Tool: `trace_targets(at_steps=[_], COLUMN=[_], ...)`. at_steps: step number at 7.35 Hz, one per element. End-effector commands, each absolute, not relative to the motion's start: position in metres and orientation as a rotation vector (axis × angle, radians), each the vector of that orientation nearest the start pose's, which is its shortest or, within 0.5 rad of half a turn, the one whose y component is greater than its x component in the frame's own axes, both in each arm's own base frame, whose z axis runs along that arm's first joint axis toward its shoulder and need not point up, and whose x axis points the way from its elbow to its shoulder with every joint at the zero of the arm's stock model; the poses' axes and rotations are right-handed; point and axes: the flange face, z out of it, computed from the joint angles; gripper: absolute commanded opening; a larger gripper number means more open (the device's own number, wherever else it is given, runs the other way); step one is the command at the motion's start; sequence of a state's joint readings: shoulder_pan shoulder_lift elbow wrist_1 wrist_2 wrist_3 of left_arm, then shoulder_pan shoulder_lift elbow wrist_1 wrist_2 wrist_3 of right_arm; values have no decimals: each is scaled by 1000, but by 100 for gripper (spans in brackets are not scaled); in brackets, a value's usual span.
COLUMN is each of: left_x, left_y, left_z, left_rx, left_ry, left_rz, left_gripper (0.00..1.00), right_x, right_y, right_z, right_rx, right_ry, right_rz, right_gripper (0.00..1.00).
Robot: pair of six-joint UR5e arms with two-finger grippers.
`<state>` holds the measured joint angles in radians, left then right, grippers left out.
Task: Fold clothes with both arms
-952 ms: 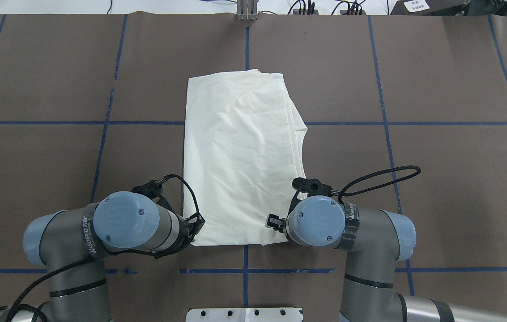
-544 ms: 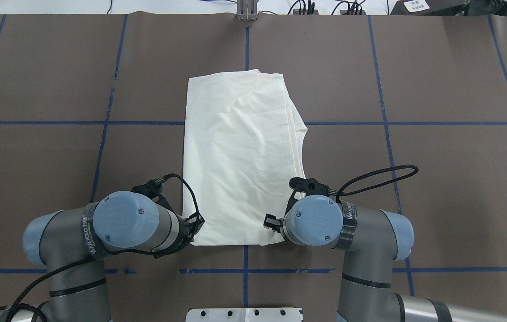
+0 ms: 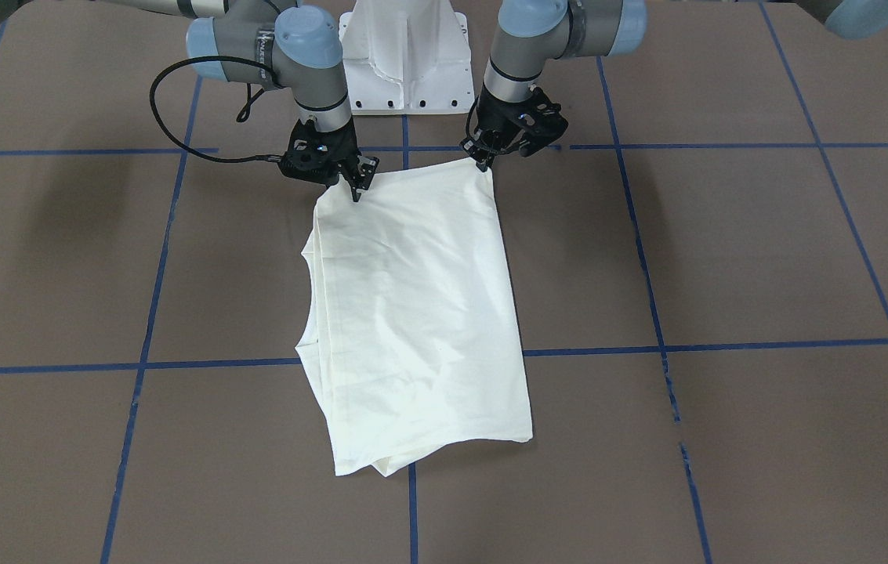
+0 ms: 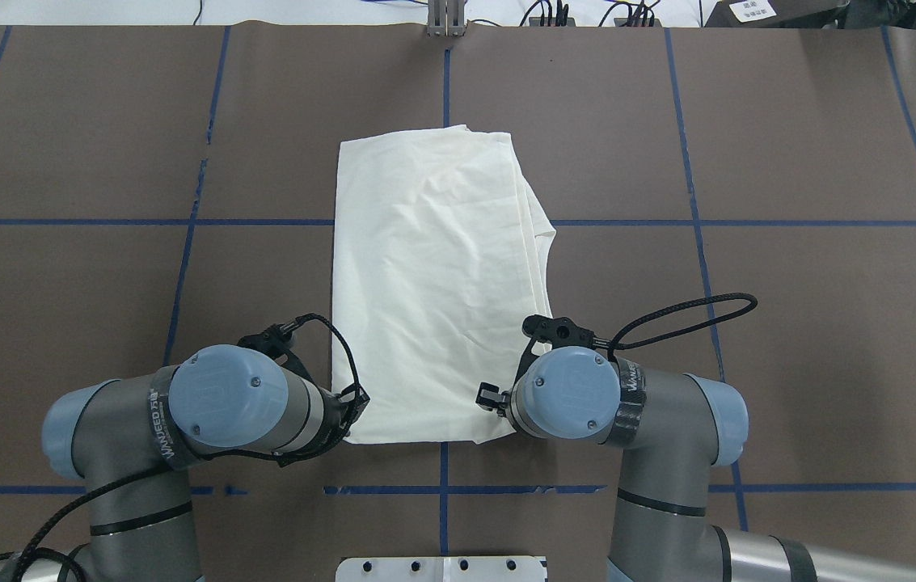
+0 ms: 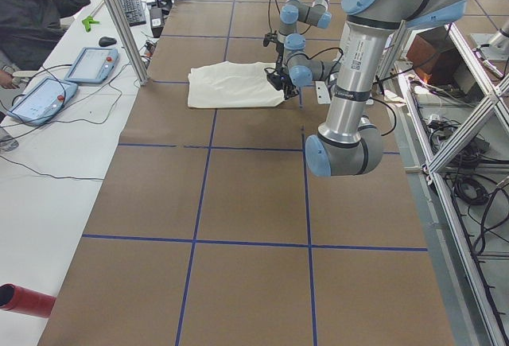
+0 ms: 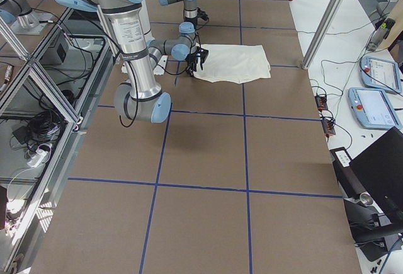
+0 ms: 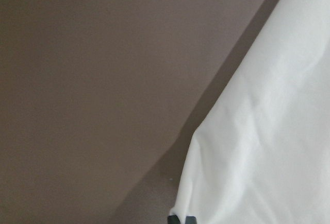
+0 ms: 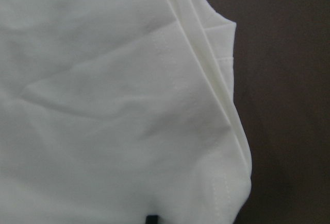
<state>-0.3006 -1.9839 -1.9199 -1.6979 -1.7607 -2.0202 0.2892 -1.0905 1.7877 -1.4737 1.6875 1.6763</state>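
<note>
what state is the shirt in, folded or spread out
Folded: the shirt lies as a narrow rectangle, with stacked layer edges showing along one long side and no sleeves sticking out.

Bright, even light, soft shadows; wrist views show the shirt (image 8: 103, 105) close up.

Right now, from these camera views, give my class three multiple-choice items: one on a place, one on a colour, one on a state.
1. The black left gripper and right gripper are at the cream folded cloth shirt's: A far edge; B corners nearest the robot; C middle.
2. The tape lines on the brown table are: A red; B blue; C yellow.
3. The shirt is: A hanging in the air; B balled up; C lying folded flat.
Answers: B, both grippers sit at the robot-side corners in the front-facing view; B, the grid is blue; C, it rests flat on the table.
</note>
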Motion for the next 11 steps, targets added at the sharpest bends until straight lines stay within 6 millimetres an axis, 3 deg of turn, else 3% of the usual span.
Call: trace_targets(at_steps=[1,4,9,10,11], left_x=[533,532,529,525,526], left_y=[-285,-285,-283,-277,-245], left_z=[265,263,258,253,240], left_rx=[-247,-250,-250,-250,-276], left_ry=[886,889,901,917,938], left_rz=[-613,-611,-608,-599,-545], left_gripper=[0,0,0,0,0], right_x=[-576,-564,-564,-562,-552], right_y=[-300,-298,-296,-290,-280], right_z=[286,268,272,272,258], right_rx=[-38,-28,-38,-69,-106], right_ry=[-803,-845,-834,-840,-873], right_rz=[328,331,324,307,282], right_gripper=[0,0,0,0,0])
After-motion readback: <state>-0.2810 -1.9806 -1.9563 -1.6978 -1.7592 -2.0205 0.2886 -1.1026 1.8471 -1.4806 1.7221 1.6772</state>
